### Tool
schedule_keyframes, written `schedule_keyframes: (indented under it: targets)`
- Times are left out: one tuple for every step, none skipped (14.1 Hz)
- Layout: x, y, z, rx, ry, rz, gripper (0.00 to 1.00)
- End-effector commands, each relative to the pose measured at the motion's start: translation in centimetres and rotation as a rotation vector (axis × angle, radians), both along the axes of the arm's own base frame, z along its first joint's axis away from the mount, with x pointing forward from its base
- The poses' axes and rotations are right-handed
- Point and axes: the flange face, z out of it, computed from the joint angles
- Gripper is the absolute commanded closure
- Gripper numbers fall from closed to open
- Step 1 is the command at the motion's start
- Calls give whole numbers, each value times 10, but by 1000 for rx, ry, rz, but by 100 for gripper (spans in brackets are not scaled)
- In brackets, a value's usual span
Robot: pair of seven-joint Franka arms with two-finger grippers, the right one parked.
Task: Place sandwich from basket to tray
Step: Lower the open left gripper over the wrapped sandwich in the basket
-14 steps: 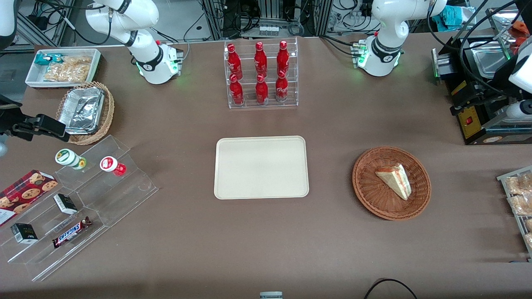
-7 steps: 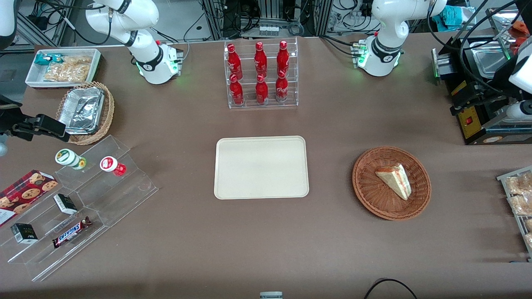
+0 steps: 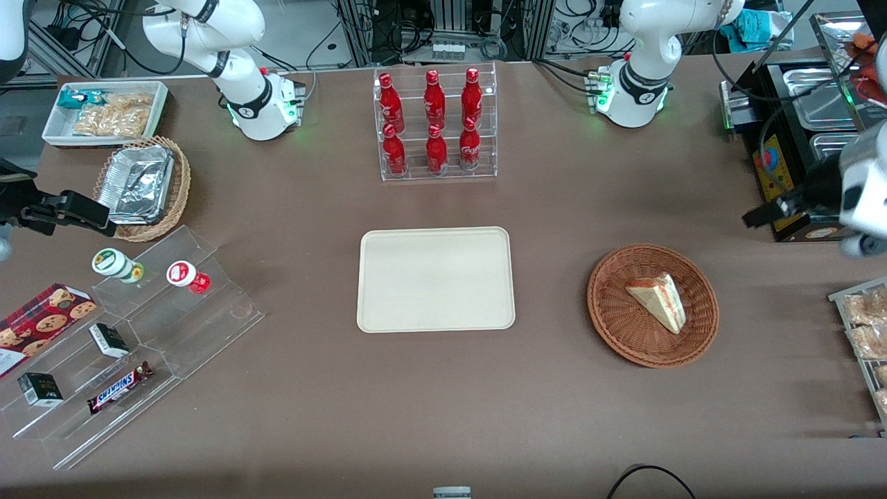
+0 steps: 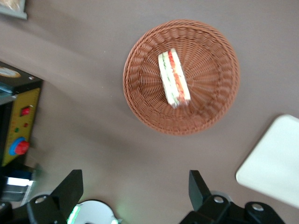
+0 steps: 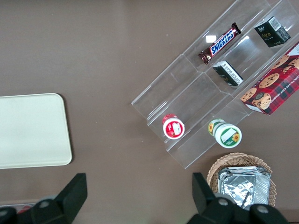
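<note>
Step in hand, prob.: approach for the pick. Wedge sandwich (image 3: 657,301) w/ red-green filling lying in round wicker basket (image 3: 610,313), untouched; gripper (image 4: 134,189) hanging high above bare table just beside basket, toward working arm's end, fingers (image 4: 71,185) spread wide, holding nothing. To do well: centre over sandwich, turn wrist so pads close across flat bread faces, descend clear of basket rim, squeeze gently. Cream tray (image 3: 436,279) well apart from basket, toward parked arm's end.
</note>
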Motion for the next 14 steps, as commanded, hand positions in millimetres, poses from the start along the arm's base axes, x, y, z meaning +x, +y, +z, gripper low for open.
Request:
schedule_keyframes:
  targets:
    - [23,1,-66,13,36,111,0]
    - [29,0,-87,20,37,155,0]
    - [35,-4,-111,29,43,194,0]
    - [39,-7,-129,33,45,221,0]
    - [43,-7,-148,39,52,247,0]
    - [46,-7,-163,40,58,261,0]
    - [49,-14,-175,42,59,268,0]
    - [52,-21,-193,48,70,278,0]
    - [55,-24,-204,59,63,291,0]
    - [56,-29,-219,71,58,304,0]
    - [55,-36,-227,78,49,305,0]
    - [52,-38,-236,77,46,304,0]
    - [46,-38,-246,80,47,302,0]
    - [39,-37,-254,94,51,292,0]
